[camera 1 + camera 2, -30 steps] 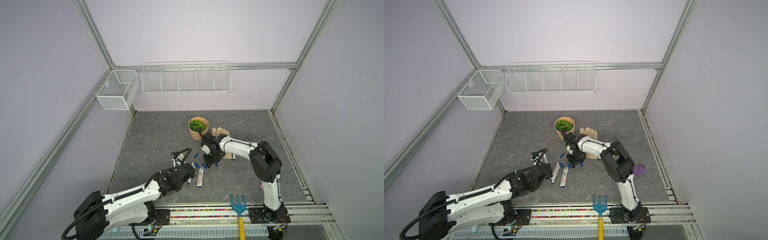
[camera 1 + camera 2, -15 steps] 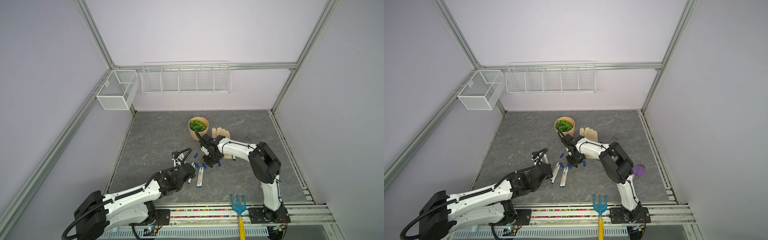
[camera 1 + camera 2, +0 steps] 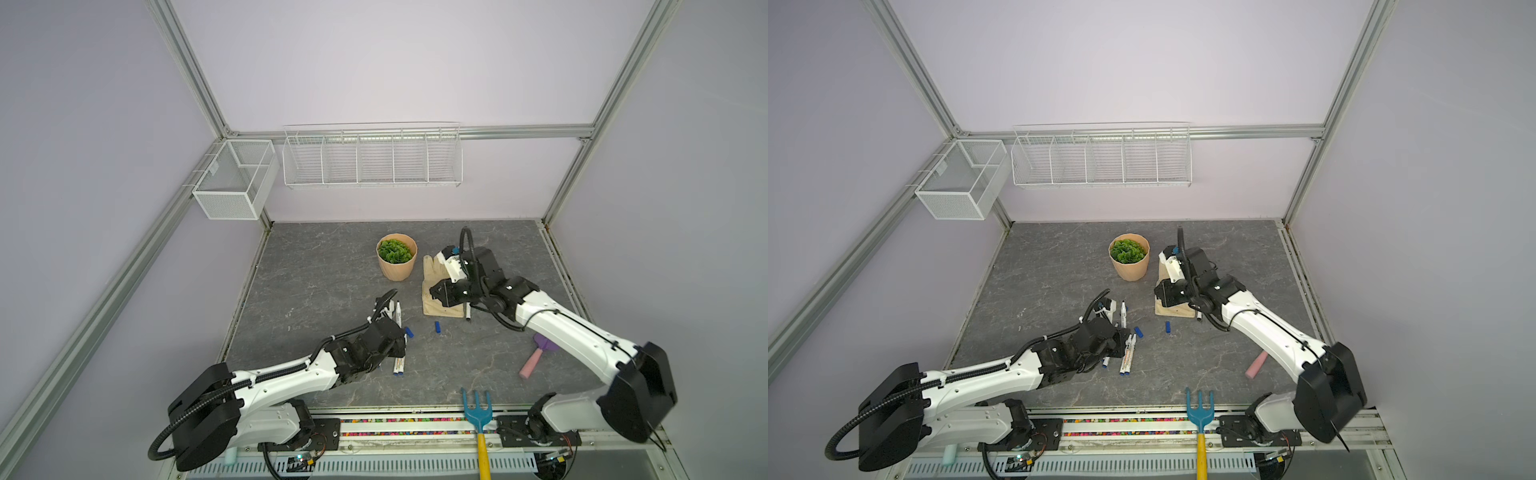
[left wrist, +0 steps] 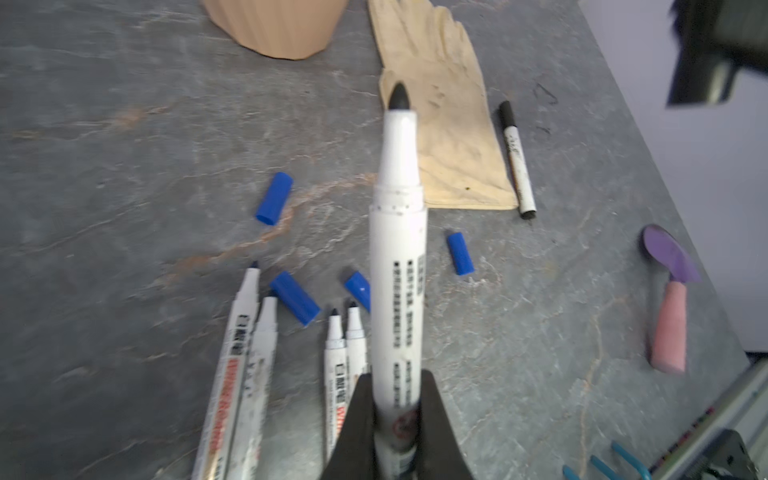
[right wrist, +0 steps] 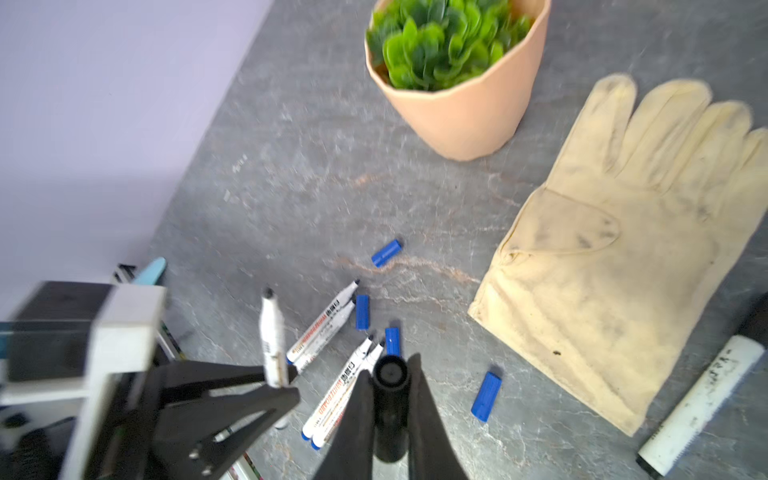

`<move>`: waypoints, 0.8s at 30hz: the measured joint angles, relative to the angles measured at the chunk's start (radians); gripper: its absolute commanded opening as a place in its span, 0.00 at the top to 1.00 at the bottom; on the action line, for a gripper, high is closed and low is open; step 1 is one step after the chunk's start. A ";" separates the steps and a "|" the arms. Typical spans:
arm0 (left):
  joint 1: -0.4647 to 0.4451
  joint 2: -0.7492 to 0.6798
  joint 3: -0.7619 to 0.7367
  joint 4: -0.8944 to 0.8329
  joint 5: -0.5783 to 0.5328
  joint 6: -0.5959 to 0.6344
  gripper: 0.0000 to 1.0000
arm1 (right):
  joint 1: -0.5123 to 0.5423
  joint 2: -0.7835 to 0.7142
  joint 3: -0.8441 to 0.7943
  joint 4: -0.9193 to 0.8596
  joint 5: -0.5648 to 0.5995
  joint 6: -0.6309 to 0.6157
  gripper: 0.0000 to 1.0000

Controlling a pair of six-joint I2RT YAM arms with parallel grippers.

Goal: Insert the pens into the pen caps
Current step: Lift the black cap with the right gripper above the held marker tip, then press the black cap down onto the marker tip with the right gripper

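Since one second ago the right arm (image 3: 569, 332) has pulled back from the pens in the middle of the table (image 3: 324, 266), and its gripper is now above the cuff end of the beige glove (image 5: 623, 249). This arm reaches from the front right toward the back, and the wrist is bent so that the gripper points to the left side. The left arm (image 3: 291, 374) lies low from the front left to the middle of the table and has moved a little to the right. The left gripper (image 4: 395, 382) is closed on the rear part of the held pen (image 4: 398, 257); most of the white barrel stands out beyond the fingertips, and its black tip is bare and points away from the gripper. The right gripper (image 5: 390, 370) is closed around a black cap (image 5: 390, 399), which sits between the two fingers with its open mouth at the level of the fingertips. I count six pens: the held pen, a capped pen (image 4: 517, 166) just beside the glove, and four uncapped pens (image 4: 245, 349) that lie on the table in two pairs. I count four loose blue caps (image 4: 274, 198) near these pairs.
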 measured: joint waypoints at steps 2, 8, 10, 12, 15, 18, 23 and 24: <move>-0.010 0.040 0.031 0.021 0.046 0.032 1.00 | -0.006 -0.065 -0.077 0.092 -0.029 0.026 0.90; -0.045 0.116 0.119 0.039 0.119 0.101 1.00 | -0.006 -0.102 -0.175 0.236 -0.098 0.084 0.91; -0.053 0.127 0.135 0.039 0.129 0.114 1.00 | -0.006 -0.102 -0.183 0.263 -0.103 0.099 0.91; -0.059 0.134 0.145 0.038 0.134 0.124 1.00 | -0.006 -0.102 -0.183 0.283 -0.103 0.108 0.91; -0.066 0.136 0.147 0.037 0.134 0.133 1.00 | -0.006 -0.101 -0.183 0.298 -0.102 0.109 0.92; -0.069 0.136 0.147 0.037 0.133 0.140 1.00 | -0.006 -0.101 -0.183 0.296 -0.098 0.108 0.92; -0.069 0.135 0.147 0.037 0.133 0.143 1.00 | -0.006 -0.093 -0.183 0.285 -0.083 0.100 0.92; -0.069 0.135 0.147 0.037 0.132 0.143 1.00 | -0.006 -0.089 -0.183 0.280 -0.082 0.097 0.92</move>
